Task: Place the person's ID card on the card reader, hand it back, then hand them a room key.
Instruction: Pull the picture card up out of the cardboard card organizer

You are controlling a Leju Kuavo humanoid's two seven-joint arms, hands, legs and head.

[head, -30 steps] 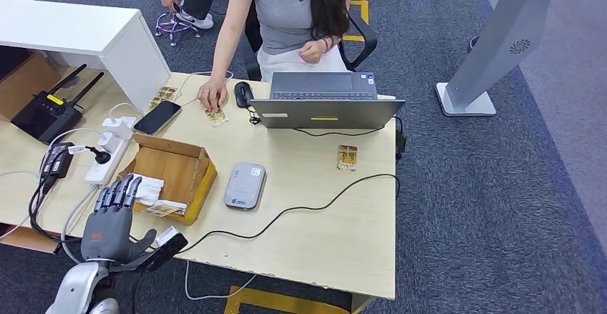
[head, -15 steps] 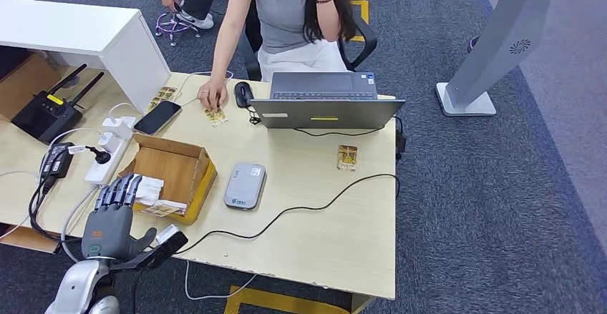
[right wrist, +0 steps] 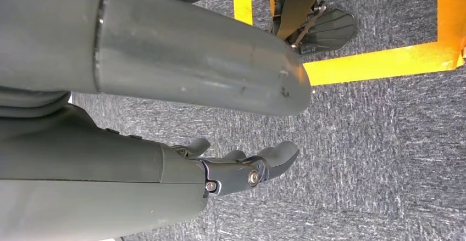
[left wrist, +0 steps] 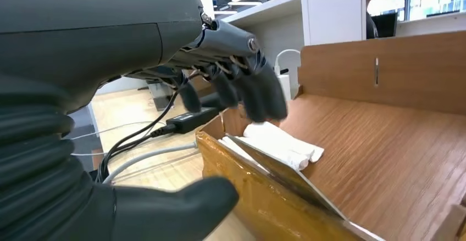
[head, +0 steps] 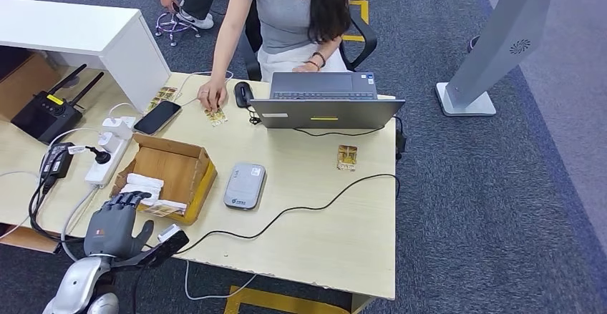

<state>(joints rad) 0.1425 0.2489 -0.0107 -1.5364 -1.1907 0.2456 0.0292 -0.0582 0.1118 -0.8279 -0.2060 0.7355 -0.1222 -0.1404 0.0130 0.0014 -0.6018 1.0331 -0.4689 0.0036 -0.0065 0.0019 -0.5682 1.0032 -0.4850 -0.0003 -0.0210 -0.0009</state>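
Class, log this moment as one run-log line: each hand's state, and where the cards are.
left robot hand: empty, fingers curling at cardboard box edge | right robot hand: empty, hanging over carpet | card: under person's hand

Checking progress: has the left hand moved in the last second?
Yes. The left hand curled its fingers down over the cardboard box rim.
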